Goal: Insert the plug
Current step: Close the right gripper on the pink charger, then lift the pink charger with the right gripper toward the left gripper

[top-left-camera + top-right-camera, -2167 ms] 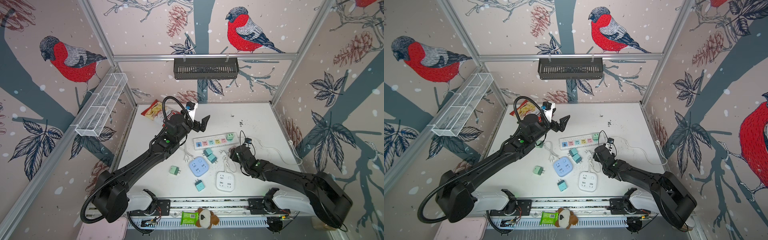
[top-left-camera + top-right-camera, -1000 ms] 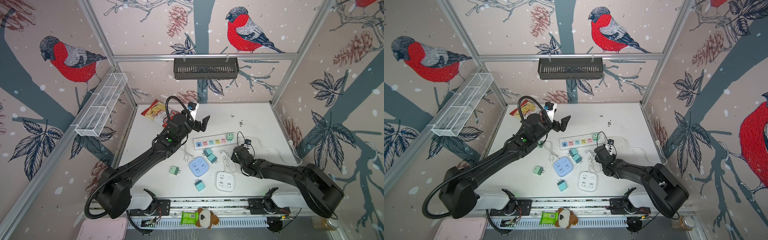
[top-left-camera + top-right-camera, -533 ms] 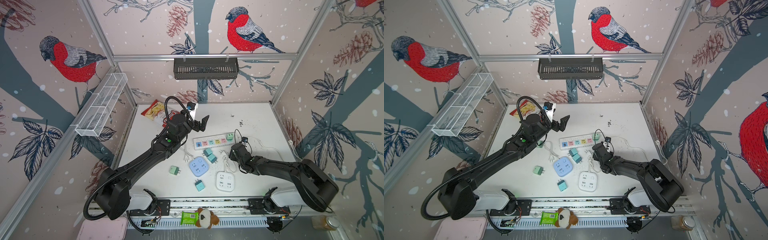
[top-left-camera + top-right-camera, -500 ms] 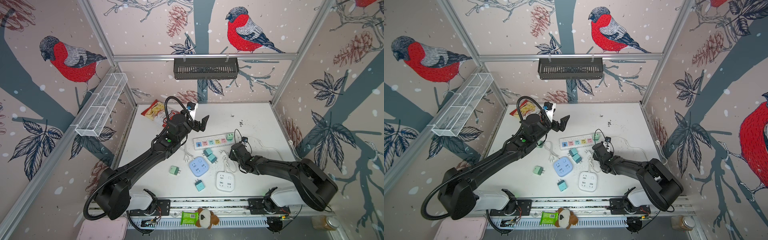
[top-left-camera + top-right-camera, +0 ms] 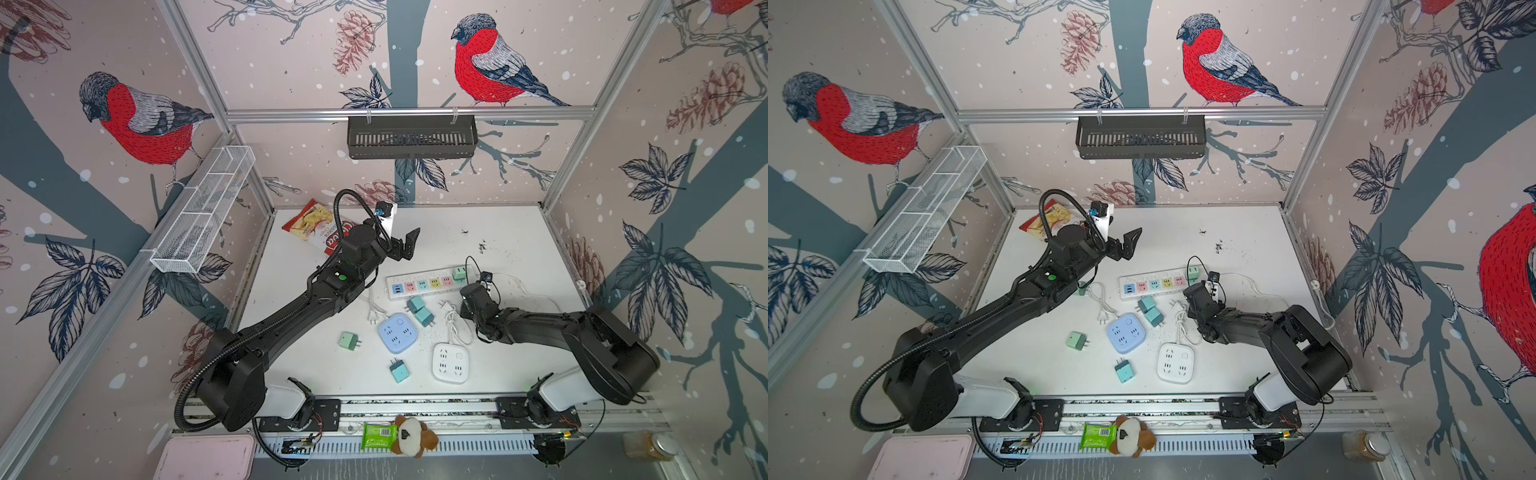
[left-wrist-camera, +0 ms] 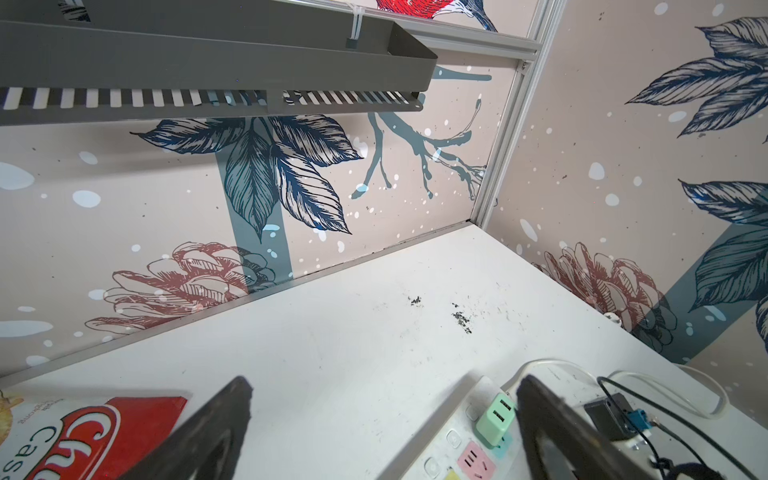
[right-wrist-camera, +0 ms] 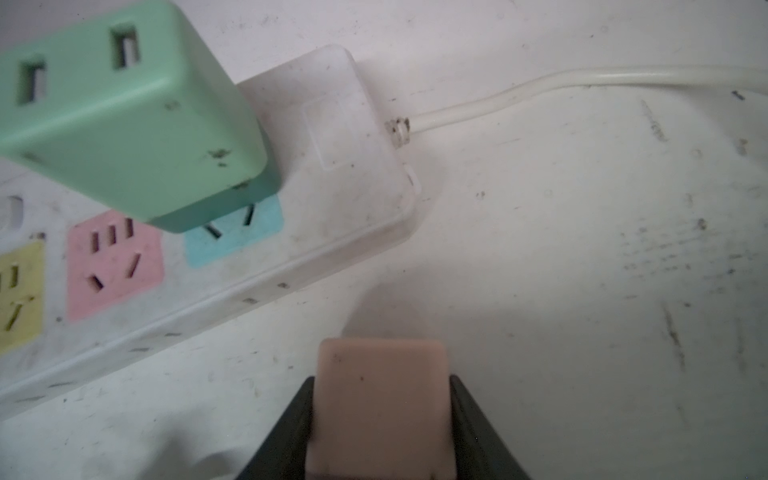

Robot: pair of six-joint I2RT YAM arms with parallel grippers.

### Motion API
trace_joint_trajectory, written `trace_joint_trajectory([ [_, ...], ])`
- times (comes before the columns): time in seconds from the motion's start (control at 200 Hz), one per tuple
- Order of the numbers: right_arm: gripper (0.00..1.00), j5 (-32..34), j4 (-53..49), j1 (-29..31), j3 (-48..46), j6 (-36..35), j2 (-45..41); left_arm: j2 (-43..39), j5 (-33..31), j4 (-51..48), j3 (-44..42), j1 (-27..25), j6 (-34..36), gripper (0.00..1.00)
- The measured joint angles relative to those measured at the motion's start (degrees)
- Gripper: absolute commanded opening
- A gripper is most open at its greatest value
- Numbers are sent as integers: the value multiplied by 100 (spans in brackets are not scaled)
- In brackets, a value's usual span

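Note:
In the right wrist view my right gripper (image 7: pixel 381 380) is shut on a pink plug (image 7: pixel 380 415), just above the table and close beside the end of the white power strip (image 7: pixel 332 232). The strip has yellow, pink and blue sockets; a green plug (image 7: pixel 124 116) sits in the blue end socket. In both top views the right wrist (image 5: pixel 476 297) (image 5: pixel 1200 297) hides the pink plug. My left gripper (image 5: pixel 405 245) (image 6: pixel 384 395) hangs open and empty above the table behind the strip (image 5: pixel 424 284).
In front of the strip lie a blue square socket (image 5: pixel 398 332), a white square socket (image 5: pixel 450 362), two teal plugs (image 5: pixel 419 309), another teal plug (image 5: pixel 400 370), a green plug (image 5: pixel 348 340) and white cables (image 5: pixel 453 328). A chip bag (image 5: pixel 318 226) lies at the back left.
My right gripper has shut on the pink plug and edged toward the strip's end. The left arm has hardly moved.

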Motion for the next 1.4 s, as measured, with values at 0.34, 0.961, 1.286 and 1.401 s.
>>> trace_joint_trajectory([
  [0.34,27,68,2,129,-402,-20,-901,20,426,-116,11,0,111,97],
  [0.961,4,680,3235,1003,-981,-2667,-2693,42,999,-116,48,0,151,94],
  [1.286,2,-72,4347,997,-970,-3845,-2483,125,999,-87,85,0,157,93],
  [1.401,1,-229,4695,997,-1021,-4092,-2350,319,977,-192,262,0,155,92],
])
